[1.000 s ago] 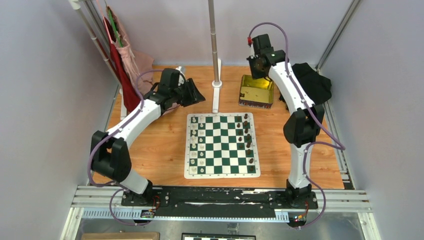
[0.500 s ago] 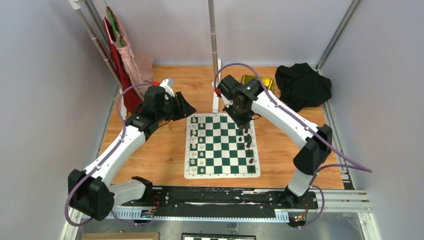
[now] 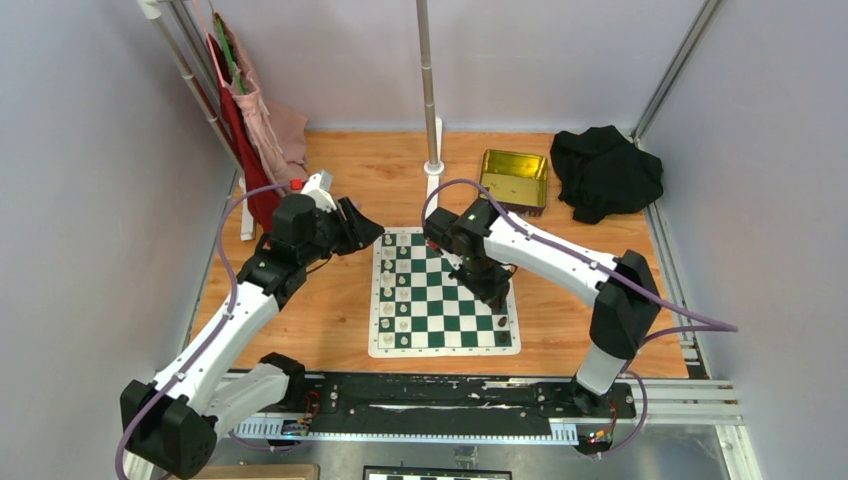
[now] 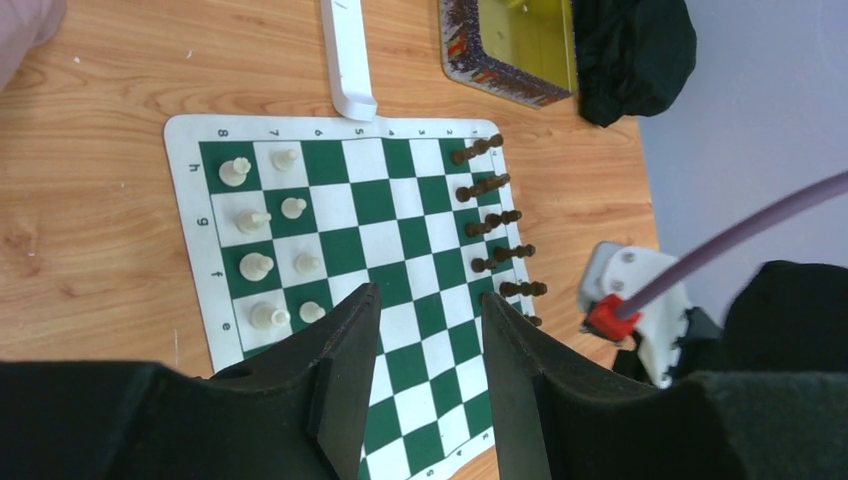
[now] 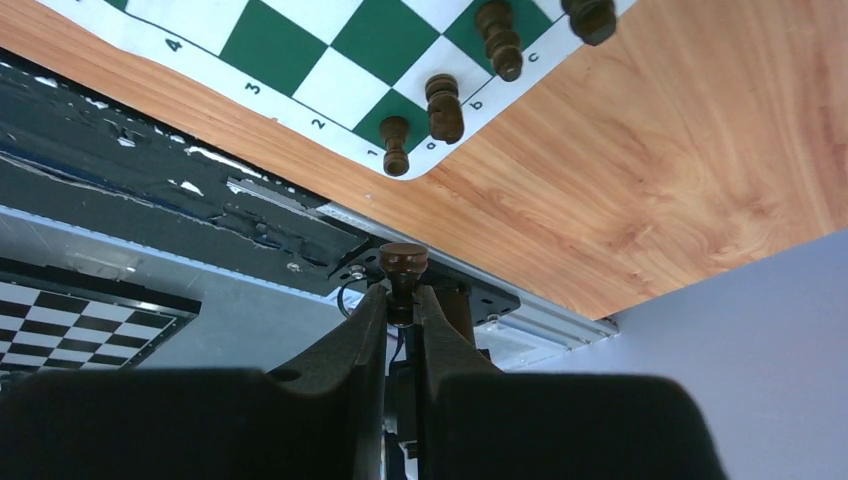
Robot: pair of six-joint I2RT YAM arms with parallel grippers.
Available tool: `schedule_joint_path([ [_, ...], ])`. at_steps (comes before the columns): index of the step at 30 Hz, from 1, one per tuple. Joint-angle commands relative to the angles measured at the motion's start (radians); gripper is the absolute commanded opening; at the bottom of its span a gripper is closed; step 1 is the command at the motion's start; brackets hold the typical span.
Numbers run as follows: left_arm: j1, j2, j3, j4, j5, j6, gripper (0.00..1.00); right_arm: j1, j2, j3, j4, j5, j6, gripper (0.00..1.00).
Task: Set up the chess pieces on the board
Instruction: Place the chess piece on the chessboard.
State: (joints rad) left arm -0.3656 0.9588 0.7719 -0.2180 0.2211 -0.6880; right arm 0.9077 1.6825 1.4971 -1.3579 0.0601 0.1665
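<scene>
The green-and-white board (image 3: 440,310) lies mid-table. Dark brown chess pieces (image 4: 495,217) stand in a double column along its right side; the nearest ones (image 5: 444,108) show at the board's corner in the right wrist view. My right gripper (image 5: 402,296) is shut on one dark brown piece (image 5: 403,261), whose round end sticks out past the fingertips. It hovers over the board's right side (image 3: 493,287) and hides most of the dark column there. My left gripper (image 4: 428,297) is open and empty, above the board's far left corner (image 3: 366,232).
Cream pieces (image 3: 388,290) fill two columns on the board's left. A gold tin (image 3: 514,178) and a black cloth (image 3: 605,170) sit at the back right, with a pole (image 3: 432,110) behind the board. A black-and-white checkered board (image 5: 70,320) lies below the table's front rail.
My right arm swung from above the gold tin down over the board's right side, carrying the dark piece. My left arm drew back and shifted slightly left and nearer, still open.
</scene>
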Motion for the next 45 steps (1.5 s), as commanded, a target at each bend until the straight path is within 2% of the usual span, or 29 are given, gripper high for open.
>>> schedule_joint_path([
  [1, 0.007, -0.031, 0.022, 0.022, -0.016, 0.016, 0.47, 0.022, 0.047, -0.034, -0.010, -0.082, -0.004, 0.00],
  [13, 0.007, -0.029, 0.035, 0.019, -0.018, 0.039, 0.47, 0.026, 0.159, -0.077, 0.090, -0.147, -0.030, 0.00],
  [25, 0.007, -0.032, 0.052, 0.008, -0.022, 0.048, 0.47, 0.011, 0.197, -0.154, 0.185, -0.163, -0.029, 0.00],
  [45, 0.007, 0.001, 0.055, 0.046, -0.007, 0.042, 0.47, -0.065, 0.237, -0.192, 0.224, -0.139, -0.051, 0.01],
])
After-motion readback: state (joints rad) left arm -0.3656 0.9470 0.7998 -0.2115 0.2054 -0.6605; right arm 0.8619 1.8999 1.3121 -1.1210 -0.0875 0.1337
